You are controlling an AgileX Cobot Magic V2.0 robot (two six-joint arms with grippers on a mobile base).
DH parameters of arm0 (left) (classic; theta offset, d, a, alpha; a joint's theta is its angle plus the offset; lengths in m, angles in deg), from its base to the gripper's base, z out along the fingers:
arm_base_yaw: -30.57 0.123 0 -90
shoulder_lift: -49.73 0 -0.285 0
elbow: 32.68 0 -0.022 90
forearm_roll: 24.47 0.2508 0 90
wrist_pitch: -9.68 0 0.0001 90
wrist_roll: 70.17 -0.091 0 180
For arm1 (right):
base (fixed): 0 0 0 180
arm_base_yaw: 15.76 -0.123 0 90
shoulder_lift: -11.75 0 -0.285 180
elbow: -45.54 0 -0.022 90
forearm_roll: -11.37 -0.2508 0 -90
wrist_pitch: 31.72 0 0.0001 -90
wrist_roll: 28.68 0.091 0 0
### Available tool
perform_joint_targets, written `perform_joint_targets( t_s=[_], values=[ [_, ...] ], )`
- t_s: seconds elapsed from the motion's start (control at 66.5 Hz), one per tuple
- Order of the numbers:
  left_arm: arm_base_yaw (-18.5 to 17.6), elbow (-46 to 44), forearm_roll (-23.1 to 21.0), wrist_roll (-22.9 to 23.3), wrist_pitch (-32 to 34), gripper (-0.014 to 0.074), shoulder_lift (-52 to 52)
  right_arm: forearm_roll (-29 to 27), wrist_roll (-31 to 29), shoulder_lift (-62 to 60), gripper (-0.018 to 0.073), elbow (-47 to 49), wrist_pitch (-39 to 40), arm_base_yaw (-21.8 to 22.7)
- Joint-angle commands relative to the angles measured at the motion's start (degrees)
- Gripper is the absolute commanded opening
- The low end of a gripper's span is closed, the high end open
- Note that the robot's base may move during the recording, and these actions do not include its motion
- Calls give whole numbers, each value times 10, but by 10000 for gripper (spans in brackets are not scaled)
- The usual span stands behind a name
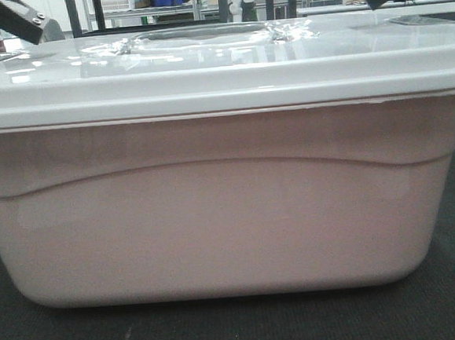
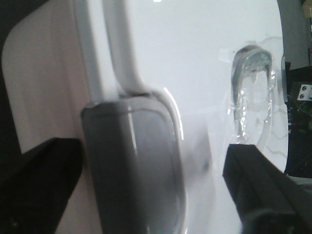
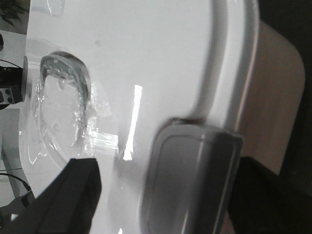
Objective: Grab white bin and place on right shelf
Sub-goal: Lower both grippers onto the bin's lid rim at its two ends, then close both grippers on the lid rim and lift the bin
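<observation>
While the white bin (image 1: 215, 218) sits lidded, my left jaws and right jaws both gape wide, straddling its grey latches (image 2: 131, 170).

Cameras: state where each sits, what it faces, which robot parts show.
Left wrist: above the white bin, looking down on its grey end latch; left gripper fingers straddle it.
Right wrist: mirrored over the other latch; right gripper fingers show.
Front: low, facing the bin's long side; gripper ends at top corners.
Shared: both wrists see the lid handle.
</observation>
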State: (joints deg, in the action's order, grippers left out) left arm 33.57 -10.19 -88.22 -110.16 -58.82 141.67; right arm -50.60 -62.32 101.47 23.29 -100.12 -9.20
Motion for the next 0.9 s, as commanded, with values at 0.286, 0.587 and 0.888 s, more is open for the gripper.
perform_joint_targets(
  t_s=[0.286,0.587,0.888],
  values=[
    [-2,-12,-34,2,-67,376,-16,-45,-3,-20,429,10,-58,0],
    [-2,-12,-27,2,-67,351,-16,-45,-3,-20,429,10,-61,0],
    [-2,-12,-22,2,-67,249,-16,-45,-3,-20,429,10,-61,0]
  ],
)
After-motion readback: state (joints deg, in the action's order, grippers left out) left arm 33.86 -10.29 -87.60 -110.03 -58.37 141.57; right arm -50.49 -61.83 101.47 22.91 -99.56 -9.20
